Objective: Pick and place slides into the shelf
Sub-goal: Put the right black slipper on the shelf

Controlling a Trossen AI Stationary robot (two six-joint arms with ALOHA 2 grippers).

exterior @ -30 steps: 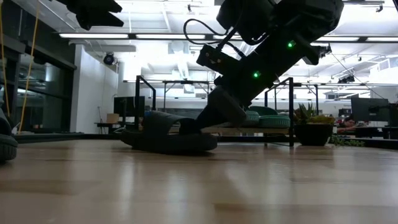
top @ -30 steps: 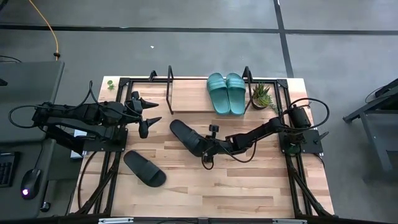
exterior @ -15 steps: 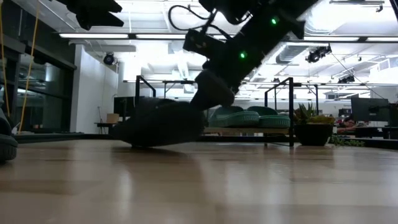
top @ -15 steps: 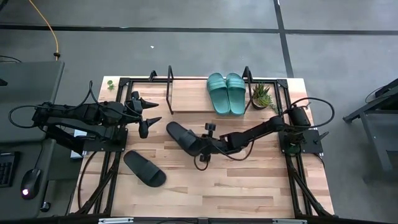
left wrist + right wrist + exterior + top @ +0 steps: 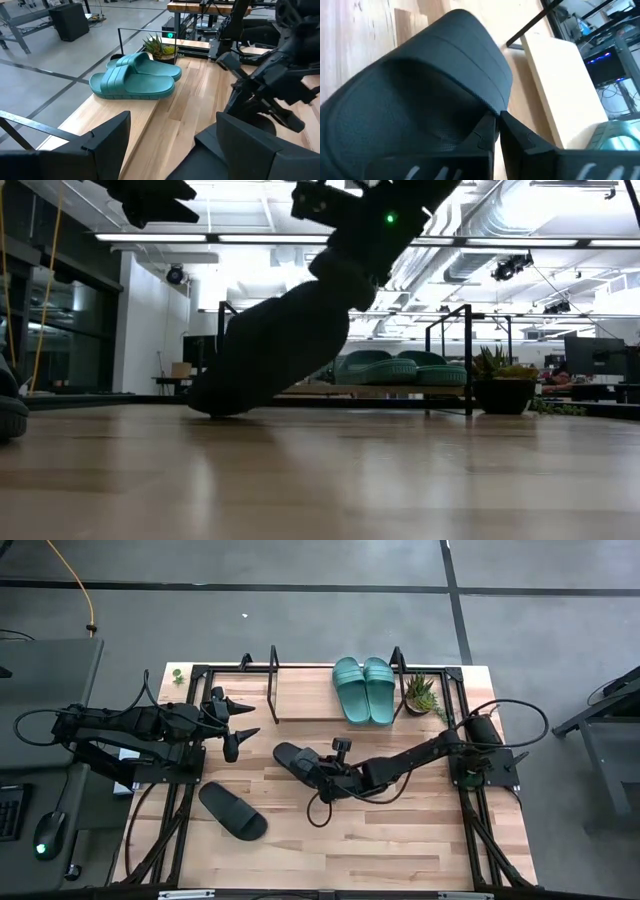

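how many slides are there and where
4: two teal slides side by side on the shelf; one black slide tilted up in the right tool; another black slide on the table, front-left.

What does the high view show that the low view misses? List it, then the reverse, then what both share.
Only the high view shows all of the second black slide lying flat near the table's front left, and the whole left arm, its open left gripper waiting beside the shelf.

Only the low view shows that the held black slide is tilted up, one end on the table, and the room beyond.

Both show the right gripper shut on that slide, the teal slides on the shelf and the potted plant.
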